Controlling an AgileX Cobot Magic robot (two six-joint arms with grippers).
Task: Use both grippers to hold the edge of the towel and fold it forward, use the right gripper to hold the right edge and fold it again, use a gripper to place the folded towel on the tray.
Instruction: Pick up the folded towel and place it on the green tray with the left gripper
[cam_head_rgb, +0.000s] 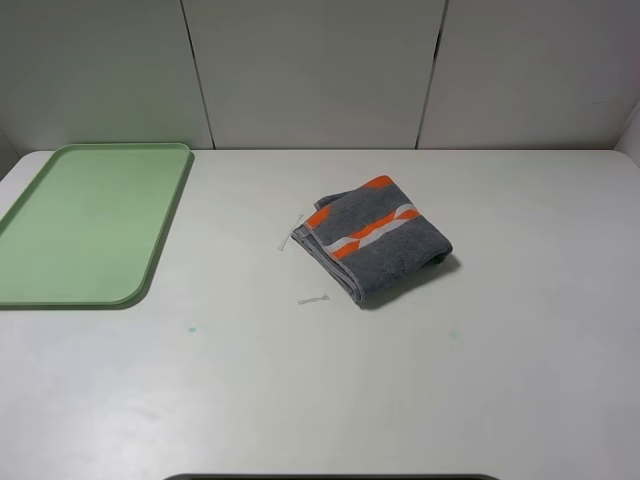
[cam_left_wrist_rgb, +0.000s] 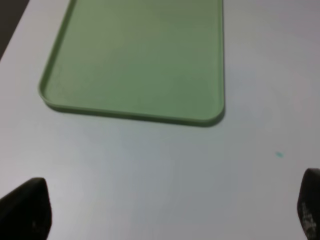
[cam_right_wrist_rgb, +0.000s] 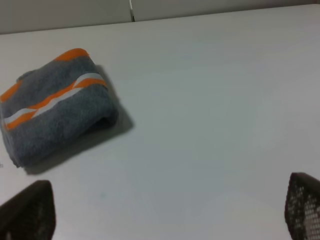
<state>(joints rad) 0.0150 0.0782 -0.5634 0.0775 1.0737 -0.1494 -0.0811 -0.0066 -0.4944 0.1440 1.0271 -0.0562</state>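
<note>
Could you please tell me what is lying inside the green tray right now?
Nothing shows inside the tray: its visible floor is bare green. The folded towel lies apart on the table. Nothing covers the tray, though one corner runs out of frame.

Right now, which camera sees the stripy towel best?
The exterior high view: the whole towel shows there, folded, lying on the table away from the tray. The right wrist view shows it too, but reaching the picture's edge. The left wrist view shows only the tray.
</note>
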